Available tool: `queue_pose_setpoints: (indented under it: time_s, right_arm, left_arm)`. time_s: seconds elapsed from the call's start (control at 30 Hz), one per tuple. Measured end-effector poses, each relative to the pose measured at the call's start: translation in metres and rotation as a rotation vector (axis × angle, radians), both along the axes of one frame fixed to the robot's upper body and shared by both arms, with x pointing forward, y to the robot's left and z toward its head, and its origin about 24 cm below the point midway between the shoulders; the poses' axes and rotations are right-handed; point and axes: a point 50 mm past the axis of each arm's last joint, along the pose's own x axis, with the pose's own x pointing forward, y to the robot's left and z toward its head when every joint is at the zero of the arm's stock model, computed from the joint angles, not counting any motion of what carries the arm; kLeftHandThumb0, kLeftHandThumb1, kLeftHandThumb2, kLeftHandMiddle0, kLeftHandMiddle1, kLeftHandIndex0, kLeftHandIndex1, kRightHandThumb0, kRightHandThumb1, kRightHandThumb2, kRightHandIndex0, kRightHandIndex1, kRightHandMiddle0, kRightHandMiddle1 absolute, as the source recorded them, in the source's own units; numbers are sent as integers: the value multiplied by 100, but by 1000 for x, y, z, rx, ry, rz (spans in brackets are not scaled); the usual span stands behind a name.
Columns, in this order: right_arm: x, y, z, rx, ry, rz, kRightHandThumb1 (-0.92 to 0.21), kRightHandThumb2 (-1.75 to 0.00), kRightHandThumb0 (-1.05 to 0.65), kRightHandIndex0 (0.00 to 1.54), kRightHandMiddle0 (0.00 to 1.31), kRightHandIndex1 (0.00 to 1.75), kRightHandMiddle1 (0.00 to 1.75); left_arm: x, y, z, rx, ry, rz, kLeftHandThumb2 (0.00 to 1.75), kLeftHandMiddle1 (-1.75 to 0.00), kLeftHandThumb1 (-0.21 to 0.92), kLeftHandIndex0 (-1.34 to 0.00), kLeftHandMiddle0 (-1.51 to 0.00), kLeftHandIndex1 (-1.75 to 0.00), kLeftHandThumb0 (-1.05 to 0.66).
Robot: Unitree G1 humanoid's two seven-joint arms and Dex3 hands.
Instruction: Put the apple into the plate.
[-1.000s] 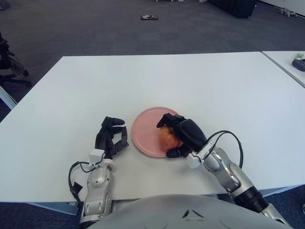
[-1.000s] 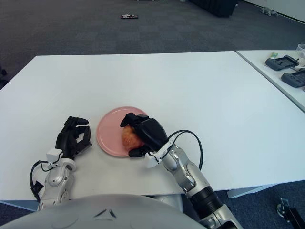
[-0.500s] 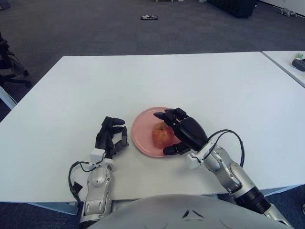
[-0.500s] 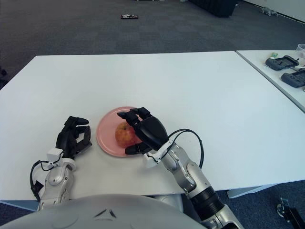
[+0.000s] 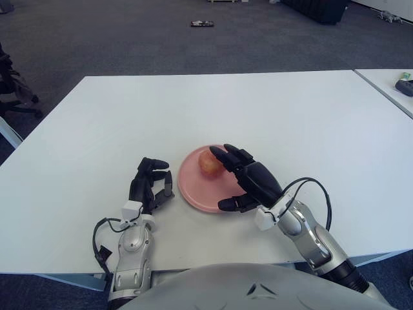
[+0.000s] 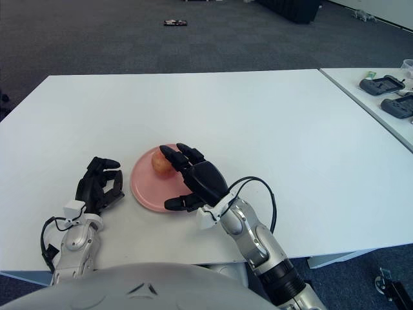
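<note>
- Since a second ago the right hand (image 5: 248, 181) has let go of the apple (image 5: 208, 161): then its fingers wrapped the fruit at the near right rim of the plate (image 5: 193, 187), now they are spread open and hold nothing
- The apple has gone from under that hand to the far part of the plate, where it sits free, just past the tips of the extended fingers (image 6: 173, 155); whether they touch it cannot be told
- The apple is small and round, red to pinkish with a paler yellowish patch, and lies wholly within the plate's rim
- The plate is round, pink and shallow, flat on the white bench (image 5: 271, 110) near the robot's edge
- The right hand hovers over the plate's near right portion, palm down, thumb reaching toward the near rim
- The left hand (image 5: 150, 186) rests on the bench just left of the plate, unchanged, fingers curled and empty
</note>
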Motion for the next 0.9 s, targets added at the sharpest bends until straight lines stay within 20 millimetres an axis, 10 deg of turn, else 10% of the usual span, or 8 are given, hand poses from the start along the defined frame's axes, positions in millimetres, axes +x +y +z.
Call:
queue_pose_setpoints:
  time_s: [0.4, 0.6, 0.9]
  right_arm:
    - [-2, -18, 11, 271, -48, -44, -92, -79, -105, 0, 0, 0, 0]
    - [3, -23, 8, 570, 73, -154, -92, -86, -92, 10, 1, 95, 125]
    - [7, -30, 1, 946, 197, -328, -75, -81, -44, 36, 28, 137, 171]
  left_arm:
    - [1, 0, 0, -12, -4, 1, 100, -175, 57, -42, -67, -175, -41]
    - [0, 1, 0, -13, -3, 2, 101, -175, 57, -42, -66, -175, -41]
    - [1, 0, 0, -5, -1, -8, 100, -174, 58, -41, -65, -175, -40]
